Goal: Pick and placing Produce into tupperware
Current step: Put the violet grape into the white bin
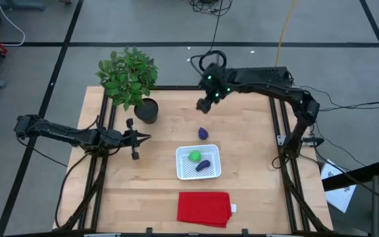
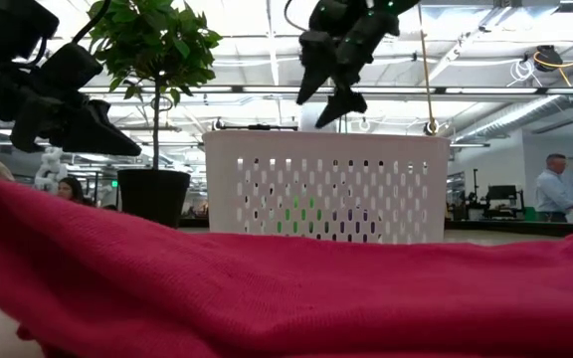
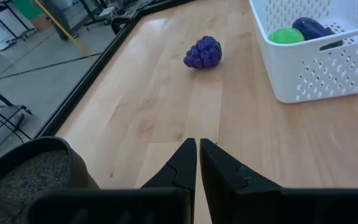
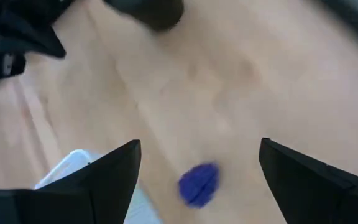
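Inside your tupperware (image 1: 214,170) sit two produce pieces; the grape bunch (image 1: 204,133) waits on the surface beneath your open right gripper (image 1: 204,103), left gripper (image 1: 145,137) closed.

Bare tabletop (image 1: 242,141) around purple produce (image 1: 204,133)

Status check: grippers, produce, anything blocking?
Right gripper open above purple grapes. Left gripper shut, idle near plant pot. Two items in tupperware. Path clear.
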Controlling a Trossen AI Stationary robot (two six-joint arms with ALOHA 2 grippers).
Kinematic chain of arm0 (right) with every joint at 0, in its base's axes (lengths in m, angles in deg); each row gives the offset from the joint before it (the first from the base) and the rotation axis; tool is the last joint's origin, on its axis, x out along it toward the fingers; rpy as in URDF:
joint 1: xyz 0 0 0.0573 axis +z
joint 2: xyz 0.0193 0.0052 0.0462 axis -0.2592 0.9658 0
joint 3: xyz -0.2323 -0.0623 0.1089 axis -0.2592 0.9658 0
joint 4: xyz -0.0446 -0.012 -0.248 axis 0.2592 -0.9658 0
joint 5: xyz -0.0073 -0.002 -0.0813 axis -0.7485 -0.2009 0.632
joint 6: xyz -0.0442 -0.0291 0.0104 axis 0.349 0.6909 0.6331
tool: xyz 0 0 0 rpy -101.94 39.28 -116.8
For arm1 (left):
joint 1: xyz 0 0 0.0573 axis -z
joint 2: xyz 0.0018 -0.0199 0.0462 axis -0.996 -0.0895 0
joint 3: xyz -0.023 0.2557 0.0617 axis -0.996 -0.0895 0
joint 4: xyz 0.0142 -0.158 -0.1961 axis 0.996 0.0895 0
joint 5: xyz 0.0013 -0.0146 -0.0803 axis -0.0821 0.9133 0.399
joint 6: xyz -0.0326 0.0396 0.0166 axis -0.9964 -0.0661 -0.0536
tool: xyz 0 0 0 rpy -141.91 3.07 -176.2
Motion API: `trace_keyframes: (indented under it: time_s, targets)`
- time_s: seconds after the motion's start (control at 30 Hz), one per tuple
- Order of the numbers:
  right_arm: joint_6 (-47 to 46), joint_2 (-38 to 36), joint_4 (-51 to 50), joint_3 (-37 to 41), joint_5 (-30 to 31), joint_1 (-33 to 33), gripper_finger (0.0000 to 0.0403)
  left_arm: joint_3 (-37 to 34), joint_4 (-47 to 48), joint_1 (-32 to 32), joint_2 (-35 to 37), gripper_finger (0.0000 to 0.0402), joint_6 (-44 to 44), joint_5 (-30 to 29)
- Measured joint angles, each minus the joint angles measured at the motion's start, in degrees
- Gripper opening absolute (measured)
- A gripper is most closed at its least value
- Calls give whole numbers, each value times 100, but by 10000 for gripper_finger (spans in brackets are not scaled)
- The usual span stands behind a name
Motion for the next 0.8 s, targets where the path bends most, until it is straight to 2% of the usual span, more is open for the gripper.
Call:
trace_keyframes:
  time_s: [0.23,0.37,0.63,0.8]
  targets:
    - [-659,717,-1069,2,-687,155,313,0,-4,0,0,26,-28,7]
    - [-827,1030,-1136,2,-1472,151,313,-1,-5,0,2,26,-106,12]
    - [-1159,1109,-709,2,-1132,149,313,0,1,-2,2,26,-146,270]
    - [-630,933,-328,4,-963,157,309,-1,97,-2,2,26,-163,308]
